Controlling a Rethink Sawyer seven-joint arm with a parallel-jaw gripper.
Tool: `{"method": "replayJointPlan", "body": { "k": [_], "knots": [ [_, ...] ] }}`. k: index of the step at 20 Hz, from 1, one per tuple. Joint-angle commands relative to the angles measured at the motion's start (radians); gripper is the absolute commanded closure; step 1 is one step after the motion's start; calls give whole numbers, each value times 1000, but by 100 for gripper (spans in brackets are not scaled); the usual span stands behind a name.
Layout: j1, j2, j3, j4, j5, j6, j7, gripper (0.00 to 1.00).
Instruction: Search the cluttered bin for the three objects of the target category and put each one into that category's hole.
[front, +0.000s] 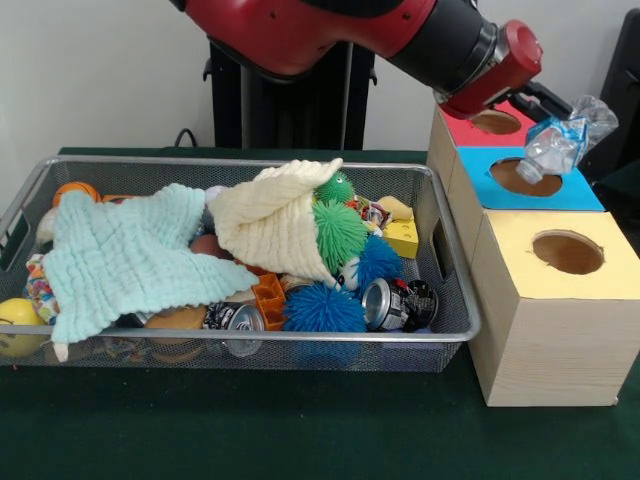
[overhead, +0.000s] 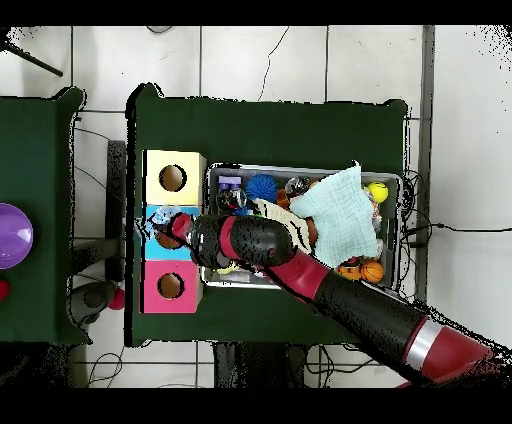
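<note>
My gripper (front: 548, 108) is shut on a crinkly see-through plastic bottle (front: 566, 137). The bottle hangs just above the round hole (front: 524, 176) of the blue-topped wooden box, at its far right side. In the overhead view the gripper (overhead: 173, 229) and the bottle (overhead: 160, 216) cover the blue box between the yellow and red ones. The wire mesh bin (front: 250, 162) stands left of the boxes, full of clutter; it also shows in the overhead view (overhead: 300, 168). No other plastic bottle shows in the bin; cloths cover much of it.
Three wooden boxes stand in a row: red top (front: 470, 133), blue top, yellow top (front: 568, 252). In the bin lie a pale blue cloth (front: 125, 260), a cream cloth (front: 270, 215), green (front: 340, 235) and blue (front: 322, 308) spiky balls, and cans (front: 385, 303).
</note>
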Motion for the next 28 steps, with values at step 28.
{"method": "replayJointPlan", "body": {
  "k": [28],
  "knots": [
    [3, -18, -77, -74, 0, 114, 104, 100]
  ]
}}
